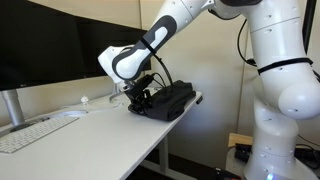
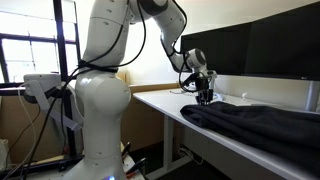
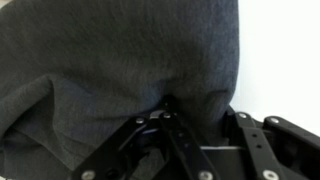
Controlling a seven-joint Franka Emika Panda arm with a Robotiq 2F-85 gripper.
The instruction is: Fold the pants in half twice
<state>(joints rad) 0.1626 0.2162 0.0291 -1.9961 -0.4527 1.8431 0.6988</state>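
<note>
Dark grey pants (image 1: 172,102) lie bunched at the far corner of the white desk (image 1: 100,135); in an exterior view they spread across the near desk (image 2: 262,124). My gripper (image 1: 143,98) is down at the pants' edge, also seen in an exterior view (image 2: 204,97). In the wrist view the fabric (image 3: 120,60) fills most of the frame and puckers between my fingers (image 3: 200,125), which are closing on a fold of it. The fingertips are hidden by cloth.
A dark monitor (image 1: 50,40) and a white keyboard (image 1: 28,135) stand on the desk beside the pants. Monitors (image 2: 262,45) line the back of the desk. The desk edge (image 2: 165,105) is close to the gripper. A cardboard box (image 1: 238,142) sits on the floor.
</note>
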